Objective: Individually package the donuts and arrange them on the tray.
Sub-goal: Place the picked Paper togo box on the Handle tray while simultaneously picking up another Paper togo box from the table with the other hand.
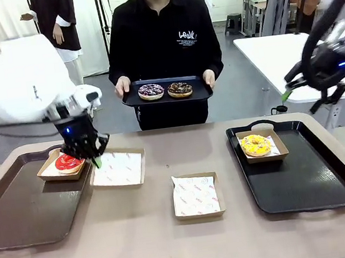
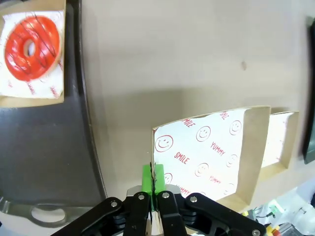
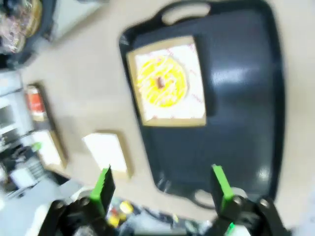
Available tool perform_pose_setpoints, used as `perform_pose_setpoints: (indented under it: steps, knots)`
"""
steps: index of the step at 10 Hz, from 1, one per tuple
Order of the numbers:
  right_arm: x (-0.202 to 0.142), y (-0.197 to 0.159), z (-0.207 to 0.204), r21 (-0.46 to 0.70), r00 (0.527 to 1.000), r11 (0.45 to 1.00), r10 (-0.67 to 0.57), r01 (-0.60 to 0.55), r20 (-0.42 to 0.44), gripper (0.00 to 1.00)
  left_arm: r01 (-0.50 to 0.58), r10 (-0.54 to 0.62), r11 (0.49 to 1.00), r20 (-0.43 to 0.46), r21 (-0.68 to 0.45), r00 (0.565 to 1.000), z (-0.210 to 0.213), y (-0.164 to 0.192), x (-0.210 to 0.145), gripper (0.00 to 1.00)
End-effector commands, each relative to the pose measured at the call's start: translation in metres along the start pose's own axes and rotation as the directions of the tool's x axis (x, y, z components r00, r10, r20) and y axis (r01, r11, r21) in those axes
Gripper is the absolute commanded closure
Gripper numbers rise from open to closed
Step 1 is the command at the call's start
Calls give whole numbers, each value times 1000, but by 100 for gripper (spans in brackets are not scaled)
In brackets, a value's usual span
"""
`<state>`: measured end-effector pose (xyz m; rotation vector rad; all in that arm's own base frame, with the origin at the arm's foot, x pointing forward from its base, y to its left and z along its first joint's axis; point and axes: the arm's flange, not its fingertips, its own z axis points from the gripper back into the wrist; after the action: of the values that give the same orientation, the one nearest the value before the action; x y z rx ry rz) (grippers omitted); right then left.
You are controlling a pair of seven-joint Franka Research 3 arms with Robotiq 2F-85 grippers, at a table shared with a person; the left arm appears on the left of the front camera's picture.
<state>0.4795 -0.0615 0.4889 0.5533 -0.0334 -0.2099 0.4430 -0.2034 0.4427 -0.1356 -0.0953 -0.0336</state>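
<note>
A glossy red donut [image 1: 68, 162] [image 2: 32, 47] lies in a paper box on the left tray [image 1: 19, 211]. Just right of that tray, my left gripper [image 1: 92, 156] [image 2: 153, 179] is shut on the left edge of an empty lined box [image 1: 118, 168] [image 2: 206, 152]. The yellow sprinkled donut [image 1: 256, 145] [image 3: 161, 82] sits boxed on the right tray [image 1: 317, 180] [image 3: 246, 123]. My right gripper [image 1: 300, 102] [image 3: 162, 184] hangs open in the air above that tray's far right side. A person holds a small black tray [image 1: 132, 98] carrying a purple donut and a chocolate donut [image 1: 151, 91] [image 1: 179, 90].
Another empty lined box [image 1: 195, 195] [image 3: 108, 152] lies at the table's middle front. The person stands at the far edge, both hands on the small tray. A white table [image 1: 270, 54] stands behind on the right.
</note>
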Motion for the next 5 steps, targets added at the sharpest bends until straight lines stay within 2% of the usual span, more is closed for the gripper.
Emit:
perform_pose_setpoints:
  steps: [1, 3, 5]
  knots:
    - [-23, -44, 33, 170, 1000, 985, -18, 17, 3, 0, 39, -39, 999, -5, 10, 999, 21, -10, 19, 100]
    - [-46, -84, 62, 322, 1000, 947, -8, 5, 6, 0, 43, -43, 999, 12, 26, 999, 45, -23, 44, 100]
    - [-65, -117, 70, 435, 999, 900, 24, -34, 29, 0, 19, -21, 999, 34, 45, 999, 52, -31, 70, 100]
